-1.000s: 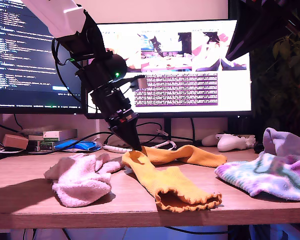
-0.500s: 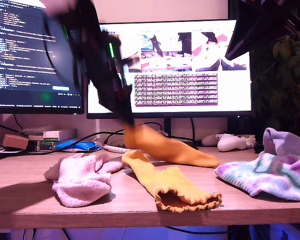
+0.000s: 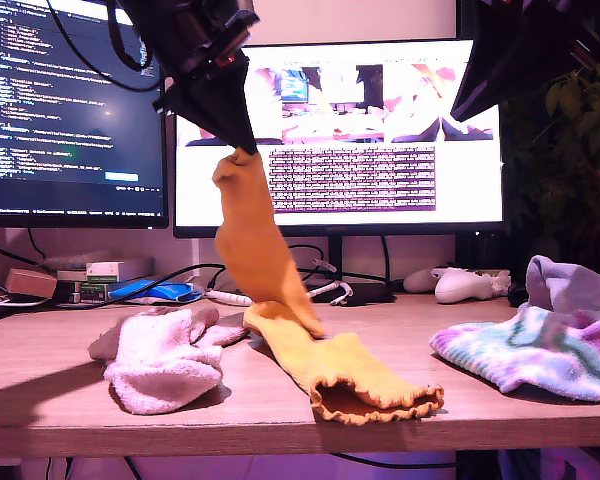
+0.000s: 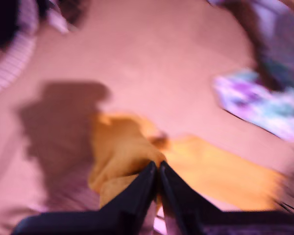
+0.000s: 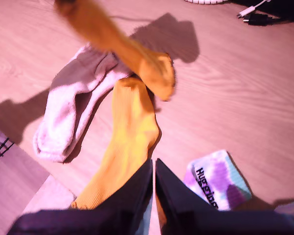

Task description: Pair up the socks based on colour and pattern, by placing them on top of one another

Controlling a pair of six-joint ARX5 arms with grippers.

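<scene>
Pink sock [image 3: 165,358] – controller [image 3: 467,284] – beside the yellow sock [image 3: 350,378]

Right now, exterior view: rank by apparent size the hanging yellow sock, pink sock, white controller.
1. Hanging yellow sock
2. Pink sock, close to it, so that order is unsure
3. White controller, smallest, though farther back

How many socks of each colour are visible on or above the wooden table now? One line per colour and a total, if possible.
Mustard-yellow frilly socks: 2 (flat yellow sock, hanging yellow sock in my first gripper)
Fluffy pale pink sock heap: 1, perhaps two overlapped
Pastel tie-dye sock: 1
Plain lavender sock: 1
Total: 5
</scene>
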